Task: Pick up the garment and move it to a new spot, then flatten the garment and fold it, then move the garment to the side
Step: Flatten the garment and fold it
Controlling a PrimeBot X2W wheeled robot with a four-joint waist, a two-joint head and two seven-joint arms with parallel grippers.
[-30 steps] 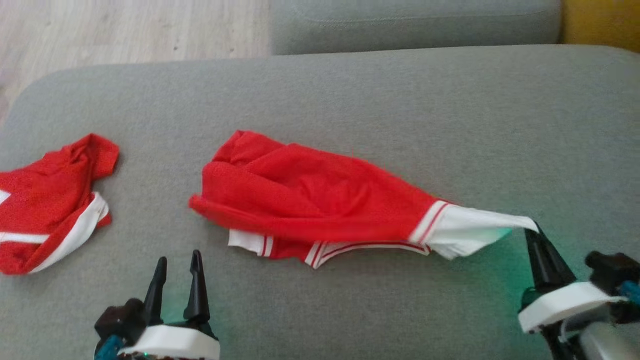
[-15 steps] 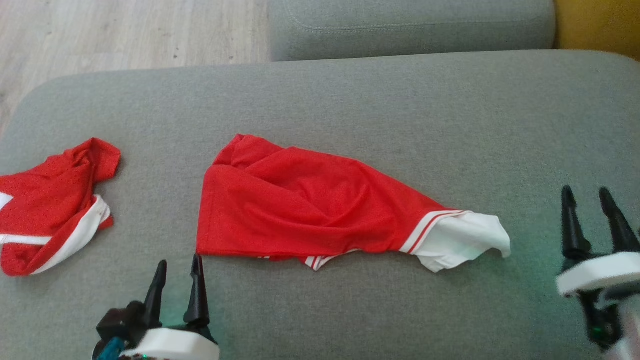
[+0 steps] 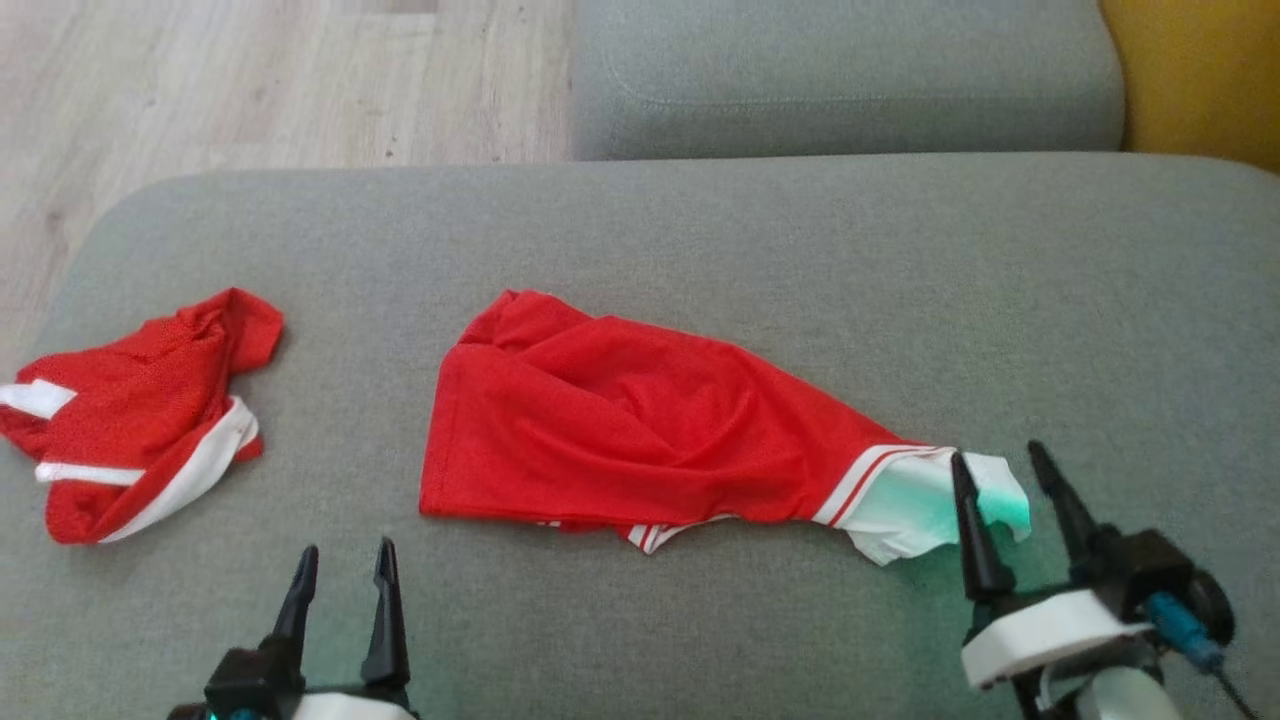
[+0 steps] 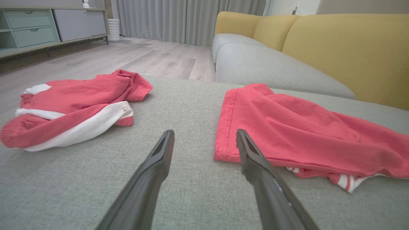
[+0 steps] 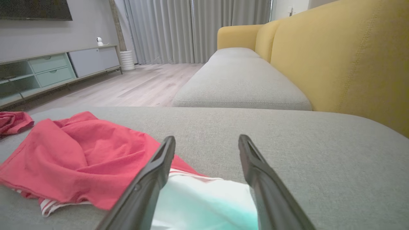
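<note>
**A:** Head view first. Where is the garment?

**B:** The garment (image 3: 640, 440) lies rumpled on the grey cushion (image 3: 700, 230), between the two grippers and just beyond their tips. Its white end (image 3: 915, 500) sits right at the right gripper (image 3: 997, 452), whose fingers stand apart with nothing clamped. One tip overlaps the white cloth, but I cannot tell whether it touches.

**A:** And the other arm?

**B:** The left gripper (image 3: 346, 546) hovers spread and empty, just short of the red hem. A second red garment (image 3: 150, 410) lies well off to its left, apart from the work.

**A:** Left wrist view?

**B:** The stitched red hem lies just ahead and to the right of the spread fingers, its near corner beside the right-hand tip. That corner looks like the natural place to pinch.

**A:** Right wrist view?

**B:** The white end lies beneath and between the parted fingers, tinted green by a light. The red body bunches away to their left.

**A:** Why this stance?

**B:** I judge each gripper is lined up on an opposite end, so the cloth can be drawn taut. The folds show that flattening is not yet done.
</note>
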